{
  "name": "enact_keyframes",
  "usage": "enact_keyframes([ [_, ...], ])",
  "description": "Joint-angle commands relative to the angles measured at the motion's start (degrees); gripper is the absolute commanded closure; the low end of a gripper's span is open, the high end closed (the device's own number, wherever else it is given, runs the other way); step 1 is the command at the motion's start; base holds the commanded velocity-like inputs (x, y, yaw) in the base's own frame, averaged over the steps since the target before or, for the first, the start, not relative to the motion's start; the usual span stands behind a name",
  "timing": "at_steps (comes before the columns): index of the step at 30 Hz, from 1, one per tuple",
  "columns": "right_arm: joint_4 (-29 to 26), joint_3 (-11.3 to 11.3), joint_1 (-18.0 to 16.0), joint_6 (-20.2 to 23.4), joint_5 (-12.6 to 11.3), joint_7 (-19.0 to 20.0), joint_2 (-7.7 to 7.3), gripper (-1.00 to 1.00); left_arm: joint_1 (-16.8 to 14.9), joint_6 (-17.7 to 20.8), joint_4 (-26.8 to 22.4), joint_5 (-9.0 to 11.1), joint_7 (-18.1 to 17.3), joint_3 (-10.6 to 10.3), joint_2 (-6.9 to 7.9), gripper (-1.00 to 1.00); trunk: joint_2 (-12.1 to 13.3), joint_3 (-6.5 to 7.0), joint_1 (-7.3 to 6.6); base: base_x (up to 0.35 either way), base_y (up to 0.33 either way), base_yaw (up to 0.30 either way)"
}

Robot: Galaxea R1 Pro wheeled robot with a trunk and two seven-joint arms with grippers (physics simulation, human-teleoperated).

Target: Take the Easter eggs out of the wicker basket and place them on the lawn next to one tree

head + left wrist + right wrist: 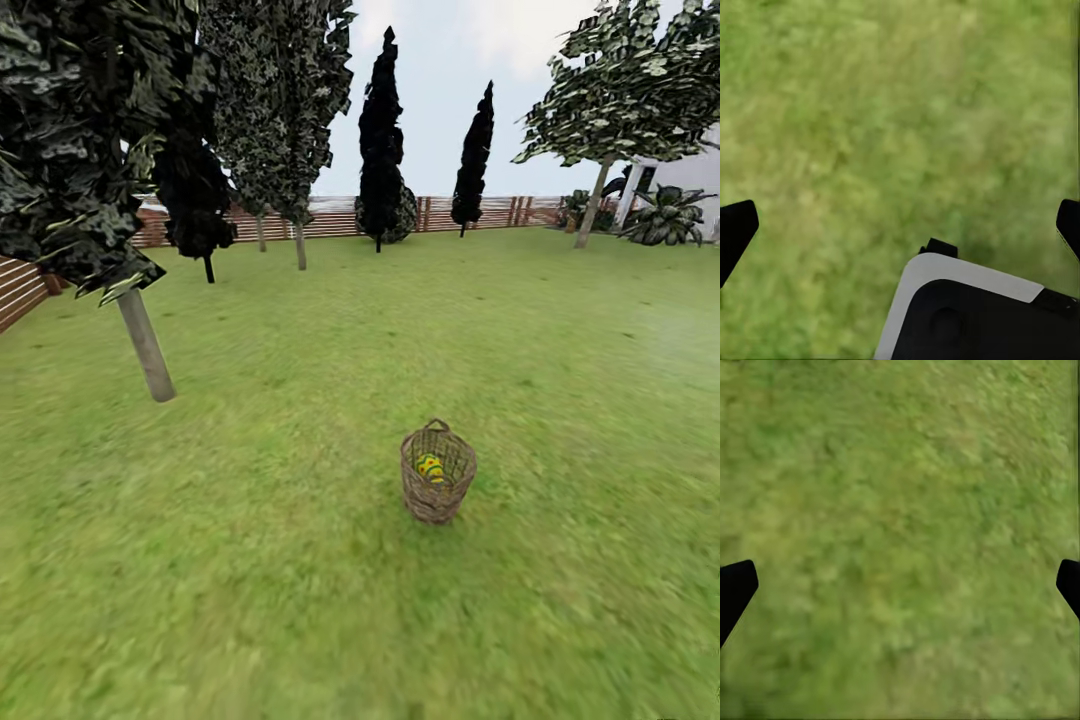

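Eggs point(431, 467) lie in the basket point(437, 487) on the lawn point(300, 560), so we've everything left, both hands point(900, 225) point(900, 585) wide and empty.

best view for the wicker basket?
Head view: the wicker basket stands upright on the lawn, a yellow patterned Easter egg visible inside. Both wrist views show grass between wide-spread fingers.
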Motion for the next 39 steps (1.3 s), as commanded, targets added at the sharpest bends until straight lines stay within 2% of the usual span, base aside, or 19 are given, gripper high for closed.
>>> enact_keyframes([
  [1,0.04,0.01,-0.05,-0.19,-0.05,-0.07,-0.04,-1.0,0.0,-0.09,-0.04,-0.16,0.06,0.2,-0.02,-1.0,-0.04,-0.06,0.04,0.292,0.206,-0.287],
  [16,-1.81,-0.22,-0.05,-0.2,-0.52,-0.1,-0.85,-1.0,0.0,-0.09,-0.04,-0.15,0.06,0.26,0.03,-1.0,-0.04,-0.05,0.04,0.271,0.232,-0.292],
  [39,-1.93,-0.26,-0.05,-0.19,-0.35,-0.13,-0.86,-1.0,0.0,-0.09,-0.04,-0.15,0.06,0.28,-0.02,-1.0,-0.04,0.47,0.04,0.246,0.261,-0.285],
])
